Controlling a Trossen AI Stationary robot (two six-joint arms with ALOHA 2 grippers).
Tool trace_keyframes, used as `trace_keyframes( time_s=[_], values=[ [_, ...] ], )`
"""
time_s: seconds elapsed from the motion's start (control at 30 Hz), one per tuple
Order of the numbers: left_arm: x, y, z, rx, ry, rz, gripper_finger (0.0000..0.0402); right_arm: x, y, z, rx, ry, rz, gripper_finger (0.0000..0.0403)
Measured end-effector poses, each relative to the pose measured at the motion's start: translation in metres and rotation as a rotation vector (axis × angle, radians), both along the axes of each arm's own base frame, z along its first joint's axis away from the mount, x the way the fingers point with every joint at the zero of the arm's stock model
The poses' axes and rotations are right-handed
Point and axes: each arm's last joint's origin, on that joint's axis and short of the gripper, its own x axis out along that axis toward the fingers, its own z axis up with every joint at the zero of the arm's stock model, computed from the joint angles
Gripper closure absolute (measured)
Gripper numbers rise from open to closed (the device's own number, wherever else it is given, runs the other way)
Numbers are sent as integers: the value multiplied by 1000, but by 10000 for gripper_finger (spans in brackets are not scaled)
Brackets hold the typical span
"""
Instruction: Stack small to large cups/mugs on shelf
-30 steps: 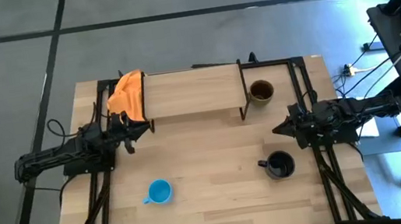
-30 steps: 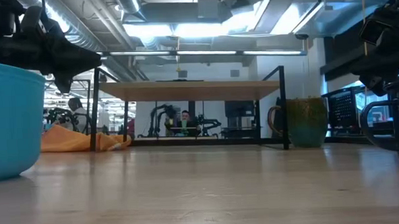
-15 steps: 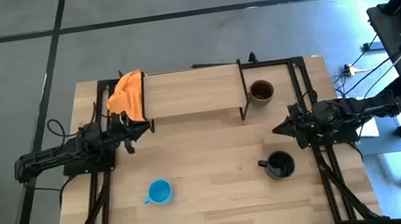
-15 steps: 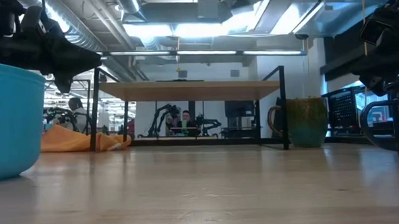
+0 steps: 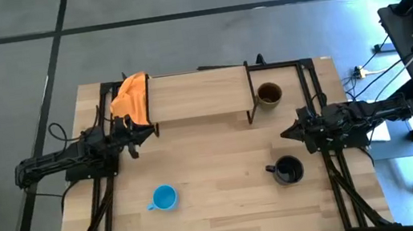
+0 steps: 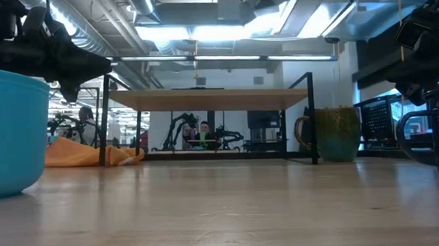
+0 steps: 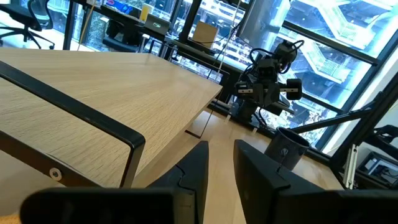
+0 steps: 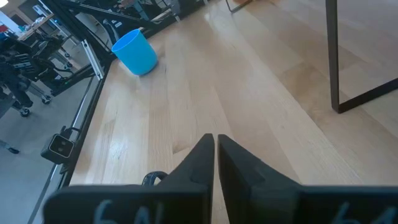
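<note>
A: While both arms sit at the table's sides, how far is the stacking?

B: Not begun. Shelf top is bare. Blue mug stands on the tabletop near the front, left of centre; black mug front right, just beside the right arm; olive mug on the table just beside the shelf's right legs.

A: Grippers?

B: Left gripper by the shelf's left front leg, fingers a narrow gap apart, empty. Right gripper between olive and black mugs, fingers together, holding nothing.

A: Remaining?

B: All of it, by my reading: three mugs to lift and nest on the shelf. Orange cloth lies at the shelf's left end.
</note>
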Motion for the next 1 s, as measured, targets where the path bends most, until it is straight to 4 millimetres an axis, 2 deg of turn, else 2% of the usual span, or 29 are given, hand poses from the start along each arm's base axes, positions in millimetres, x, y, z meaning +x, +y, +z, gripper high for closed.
trace_keyframes(
  time_s=[0.6, 0.8, 1.0],
  values=[
    [0, 0, 0, 0, 0, -1, 331, 0, 0, 0, 1, -1, -1, 379],
    [0, 0, 0, 0, 0, 0, 331, 3, -2, 10, 71, -109, -94, 379],
    [0, 1, 2, -4, -28, 29, 331, 4, -2, 16, 74, -174, -105, 379]
  ],
)
